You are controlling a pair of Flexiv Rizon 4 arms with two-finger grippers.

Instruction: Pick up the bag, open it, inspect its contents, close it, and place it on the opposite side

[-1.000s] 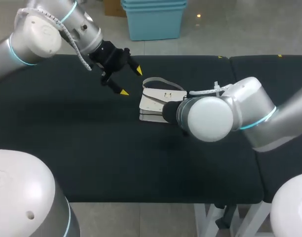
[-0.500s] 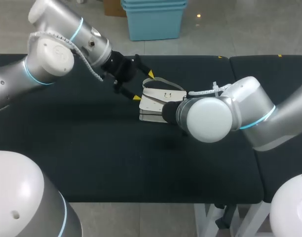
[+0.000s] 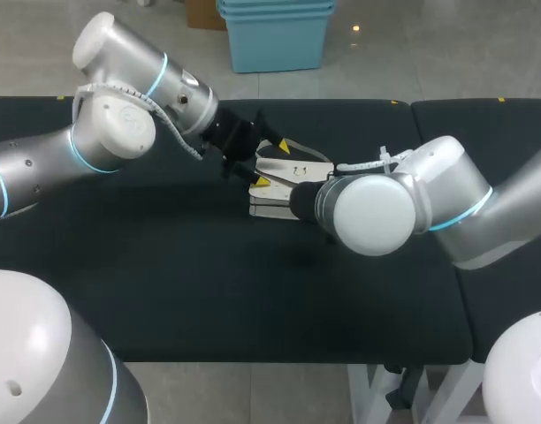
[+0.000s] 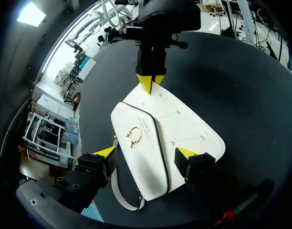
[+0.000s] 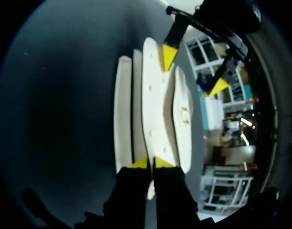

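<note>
A small white bag [image 3: 279, 187] lies flat on the black table [image 3: 164, 265], its grey strap [image 3: 297, 147] looping behind it. My left gripper [image 3: 272, 164] comes in from the left and stands open. In the left wrist view the bag [image 4: 155, 143] with its gold clasp [image 4: 134, 137] lies between the two yellow fingertips [image 4: 107, 151] of that gripper [image 4: 147, 152]. My right gripper [image 5: 151, 163] is shut on the thin edge of the bag [image 5: 155, 95] on the opposite side. It also shows ahead of the left gripper, with the right gripper [image 4: 151, 82] pinching the bag's edge. In the head view my right arm's joint hides its fingers.
A seam [image 3: 410, 104] splits the black table into a wide left part and a narrower right part. Bare tabletop lies to the left and in front of the bag. My right arm's big joint [image 3: 372, 212] hangs over the table just right of the bag.
My left arm has swung right, from left of the bag to straddling it, and its fingers have narrowed a little. The right arm and the bag have stayed put.
</note>
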